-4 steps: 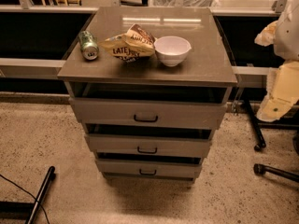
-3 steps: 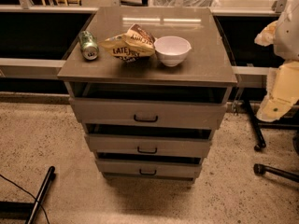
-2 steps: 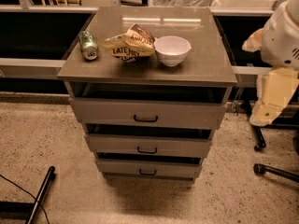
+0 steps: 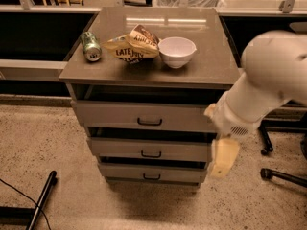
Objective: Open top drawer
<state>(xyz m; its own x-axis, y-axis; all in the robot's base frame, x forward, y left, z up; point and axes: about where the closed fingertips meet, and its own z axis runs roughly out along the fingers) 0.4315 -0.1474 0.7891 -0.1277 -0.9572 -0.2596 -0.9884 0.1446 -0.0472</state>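
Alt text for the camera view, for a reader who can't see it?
The robot's gripper hangs by the right front of a grey three-drawer cabinet, below and right of the handle of the top drawer, not touching it. On the cabinet are a green can on its side, a chip bag and a white bowl.

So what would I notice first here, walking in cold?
Probably the big white robot arm filling the right side, with its gripper hanging by the right end of the drawers, level with the middle one. Then the grey cabinet. Its top drawer looks the widest of three, and a green can, a crumpled snack bag and a white bowl sit on top.
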